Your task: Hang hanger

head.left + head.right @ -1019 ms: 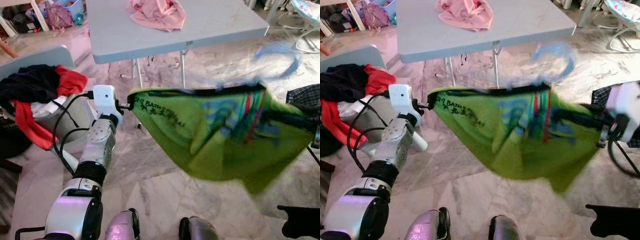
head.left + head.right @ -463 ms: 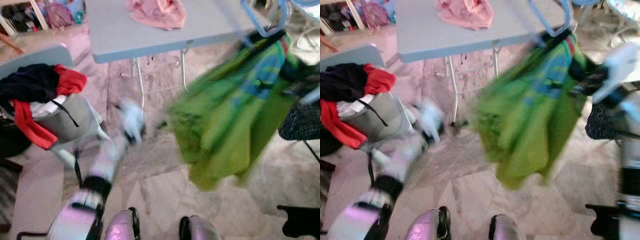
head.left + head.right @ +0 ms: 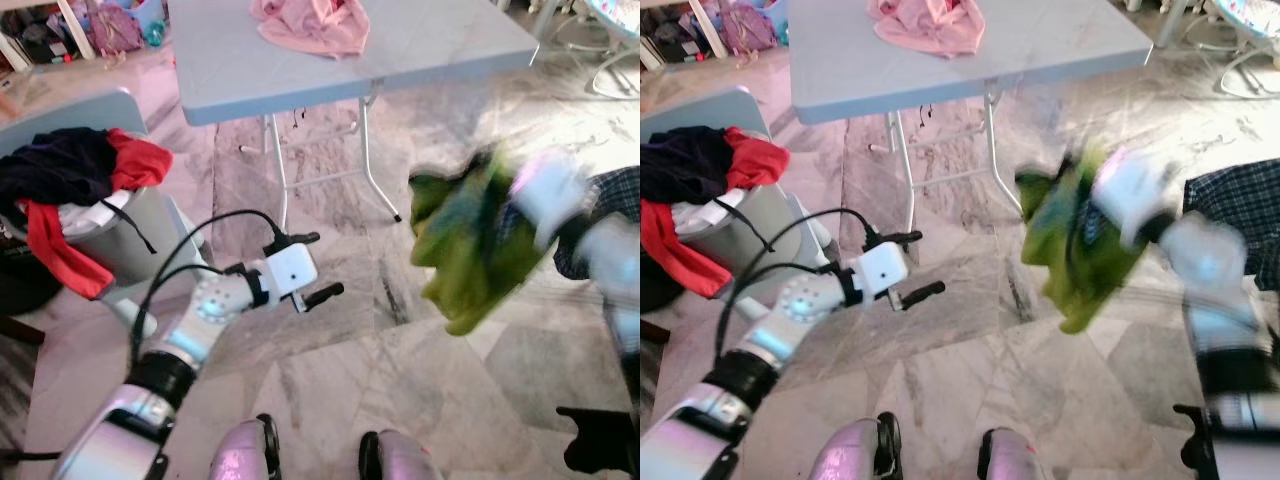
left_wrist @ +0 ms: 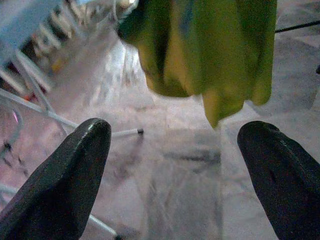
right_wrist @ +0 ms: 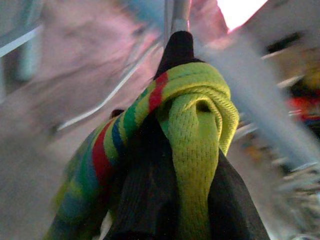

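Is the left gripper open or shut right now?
Open. The left gripper has its two black fingers spread wide apart, bare floor between them.

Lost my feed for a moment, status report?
Right gripper shut on green striped shirt, carried over the marble floor. Left gripper open, holding nothing. Grey folding table stands ahead.
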Available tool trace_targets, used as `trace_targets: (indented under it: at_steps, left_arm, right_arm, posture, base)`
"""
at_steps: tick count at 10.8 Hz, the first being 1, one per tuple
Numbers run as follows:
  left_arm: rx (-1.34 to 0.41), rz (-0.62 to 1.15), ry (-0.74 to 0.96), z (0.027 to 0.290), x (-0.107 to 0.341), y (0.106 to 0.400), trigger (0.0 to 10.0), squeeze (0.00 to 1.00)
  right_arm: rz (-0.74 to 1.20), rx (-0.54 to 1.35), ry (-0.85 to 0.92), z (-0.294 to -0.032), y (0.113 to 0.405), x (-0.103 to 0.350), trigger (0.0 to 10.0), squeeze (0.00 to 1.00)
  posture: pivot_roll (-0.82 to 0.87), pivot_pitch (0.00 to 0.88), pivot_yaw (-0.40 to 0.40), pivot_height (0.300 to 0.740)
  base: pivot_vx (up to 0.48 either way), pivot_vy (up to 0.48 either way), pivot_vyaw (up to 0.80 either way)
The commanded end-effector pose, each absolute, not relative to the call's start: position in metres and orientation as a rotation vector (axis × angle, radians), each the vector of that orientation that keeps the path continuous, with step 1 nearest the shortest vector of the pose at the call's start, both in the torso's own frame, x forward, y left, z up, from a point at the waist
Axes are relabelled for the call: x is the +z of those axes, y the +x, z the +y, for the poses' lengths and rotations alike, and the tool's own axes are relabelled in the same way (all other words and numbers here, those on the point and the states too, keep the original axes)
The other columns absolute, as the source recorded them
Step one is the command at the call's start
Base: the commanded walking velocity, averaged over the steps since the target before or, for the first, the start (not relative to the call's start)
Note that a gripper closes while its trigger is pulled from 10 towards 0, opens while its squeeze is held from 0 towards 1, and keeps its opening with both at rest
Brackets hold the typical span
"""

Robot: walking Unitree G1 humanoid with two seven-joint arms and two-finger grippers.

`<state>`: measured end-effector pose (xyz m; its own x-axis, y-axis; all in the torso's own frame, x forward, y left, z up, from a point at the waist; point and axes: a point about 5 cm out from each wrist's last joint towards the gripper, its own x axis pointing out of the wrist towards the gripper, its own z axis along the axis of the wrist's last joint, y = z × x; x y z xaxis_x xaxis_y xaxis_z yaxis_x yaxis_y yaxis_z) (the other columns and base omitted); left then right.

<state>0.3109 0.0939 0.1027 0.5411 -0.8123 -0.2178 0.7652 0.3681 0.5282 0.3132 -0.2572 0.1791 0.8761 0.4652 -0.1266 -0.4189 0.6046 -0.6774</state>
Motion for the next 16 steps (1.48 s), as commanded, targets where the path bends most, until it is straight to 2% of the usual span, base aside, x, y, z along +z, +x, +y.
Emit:
trace_targets:
  at_steps: [1, 2, 4, 6, 7, 8, 9, 10, 11, 12, 13, 14, 15, 16]
  left_arm:
    - [-1.057, -0.124, 0.674, 0.093, 0.108, 0.307, 10.0, 1.00]
    - [-1.071, -0.131, 0.674, 0.095, 0.110, 0.305, 10.0, 1.00]
    - [-1.149, -0.108, 0.693, 0.106, 0.106, 0.294, 10.0, 1.00]
    - [-1.187, -0.098, 0.581, 0.102, 0.107, 0.288, 10.0, 1.00]
    - [-1.192, -0.083, 0.545, 0.101, 0.105, 0.289, 10.0, 0.45]
    - [-1.207, -0.060, 0.475, 0.101, 0.104, 0.290, 7.0, 0.00]
    - [-1.216, -0.052, 0.499, 0.102, 0.102, 0.289, 2.8, 0.00]
    - [-1.219, -0.064, 0.562, 0.105, 0.102, 0.290, 0.0, 0.00]
    - [-1.209, -0.074, 0.549, 0.105, 0.105, 0.291, 0.0, 0.00]
    - [-1.205, -0.065, 0.534, 0.106, 0.103, 0.290, 0.0, 0.00]
    - [-1.209, -0.050, 0.532, 0.106, 0.098, 0.284, 0.0, 0.00]
    - [-1.217, -0.043, 0.543, 0.106, 0.095, 0.281, 3.2, 0.00]
    - [-1.234, -0.038, 0.540, 0.104, 0.092, 0.275, 10.0, 0.00]
    - [-1.216, -0.049, 0.524, 0.103, 0.094, 0.271, 10.0, 0.00]
  right_arm:
    - [-0.020, 0.559, -0.792, -0.261, 0.308, 0.172, 10.0, 0.00]
    - [0.025, 0.616, -0.800, -0.262, 0.303, 0.163, 10.0, 0.00]
    - [0.192, 0.940, -0.737, -0.253, 0.279, 0.136, 10.0, 0.00]
    - [0.236, 1.050, -0.760, -0.252, 0.276, 0.132, 10.0, 0.00]
    - [0.225, 1.101, -0.721, -0.247, 0.278, 0.134, 10.0, 0.00]
    - [0.196, 1.186, -0.713, -0.238, 0.283, 0.139, 10.0, 0.00]
    - [0.191, 1.210, -0.704, -0.234, 0.284, 0.140, 10.0, 0.00]
    - [0.186, 1.248, -0.708, -0.226, 0.285, 0.138, 10.0, 0.00]
    - [0.177, 1.259, -0.730, -0.219, 0.285, 0.131, 10.0, 0.00]
    - [0.160, 1.305, -0.713, -0.206, 0.280, 0.117, 10.0, 0.00]
    - [0.137, 1.310, -0.719, -0.204, 0.276, 0.112, 10.0, 0.00]
    - [0.133, 1.305, -0.706, -0.205, 0.275, 0.111, 10.0, 0.00]
    - [0.128, 1.277, -0.703, -0.211, 0.275, 0.109, 10.0, 0.00]
    - [0.143, 1.222, -0.706, -0.214, 0.274, 0.105, 10.0, 0.00]
  posture:
    - [-0.13, 0.165, 0.009, 0.740]
    - [-0.12, 0.177, 0.010, 0.740]
    - [-0.12, 0.183, 0.015, 0.740]
    - [-0.12, 0.183, 0.015, 0.740]
    - [-0.12, 0.202, 0.013, 0.740]
    - [-0.11, 0.223, 0.012, 0.740]
    - [-0.09, 0.235, 0.010, 0.740]
    - [-0.09, 0.246, 0.011, 0.740]
    - [-0.08, 0.252, 0.014, 0.740]
    - [-0.07, 0.253, 0.012, 0.740]
    - [-0.06, 0.252, 0.012, 0.740]
    - [-0.06, 0.249, 0.008, 0.740]
    - [-0.06, 0.253, -0.007, 0.740]
    - [-0.04, 0.262, -0.040, 0.740]
  base:
    - [0.000, 0.000, 0.00]
    - [0.000, 0.000, 0.00]
    - [0.000, 0.000, 0.00]
    - [0.000, 0.000, 0.00]
    - [0.000, 0.000, 0.00]
    - [0.000, 0.000, 0.00]
    - [0.000, 0.000, 0.00]
    - [0.000, 0.000, 0.00]
    - [0.000, 0.000, 0.00]
    - [0.000, 0.000, 0.00]
    - [0.000, 0.000, 0.00]
    - [0.000, 0.000, 0.00]
    - [0.000, 0.000, 0.00]
    - [0.000, 0.000, 0.00]
